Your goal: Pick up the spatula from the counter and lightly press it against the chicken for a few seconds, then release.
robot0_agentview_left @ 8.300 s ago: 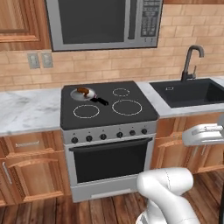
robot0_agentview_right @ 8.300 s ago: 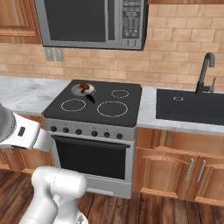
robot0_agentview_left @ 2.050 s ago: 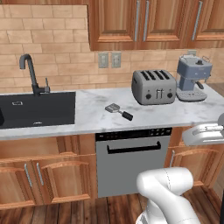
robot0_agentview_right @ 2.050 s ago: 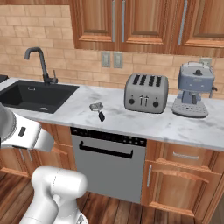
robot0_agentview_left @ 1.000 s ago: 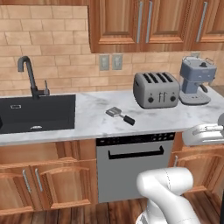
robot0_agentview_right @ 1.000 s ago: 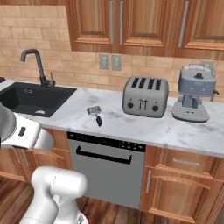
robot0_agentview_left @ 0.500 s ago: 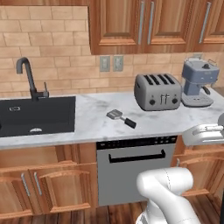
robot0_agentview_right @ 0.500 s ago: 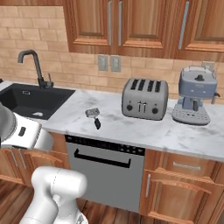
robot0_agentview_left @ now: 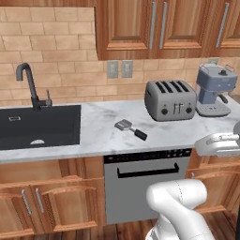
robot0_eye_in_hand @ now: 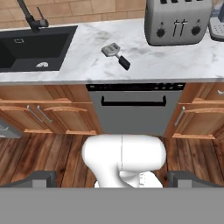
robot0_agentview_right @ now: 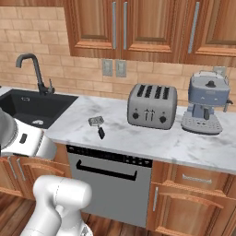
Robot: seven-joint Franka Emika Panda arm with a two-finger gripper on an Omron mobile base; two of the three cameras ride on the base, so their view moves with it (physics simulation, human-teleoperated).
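Fingers (robot0_eye_in_hand: 41,178) of the claw (robot0_eye_in_hand: 113,179) stand wide apart with nothing between them. The claw is high and well back from the white marble counter (robot0_agentview_left: 98,140) (robot0_agentview_right: 138,138) (robot0_eye_in_hand: 87,65), and faces it. Far ahead of the claw, roughly in line with it, the steel-bladed spatula with a black handle (robot0_agentview_left: 131,129) (robot0_agentview_right: 97,125) (robot0_eye_in_hand: 116,55) lies flat on the counter above the stainless dishwasher (robot0_agentview_left: 147,183). Its blade is toward the wall and its handle angles toward the front edge. Ahead and to the claw's right, apart from the spatula, stands a silver four-slot toaster (robot0_agentview_left: 169,99) (robot0_agentview_right: 152,106) (robot0_eye_in_hand: 177,22), with a blue-grey espresso machine (robot0_agentview_left: 214,89) (robot0_agentview_right: 206,108) beyond it. Ahead and to the left, a black sink (robot0_agentview_left: 37,126) (robot0_agentview_right: 32,108) (robot0_eye_in_hand: 35,48) is set into the counter.
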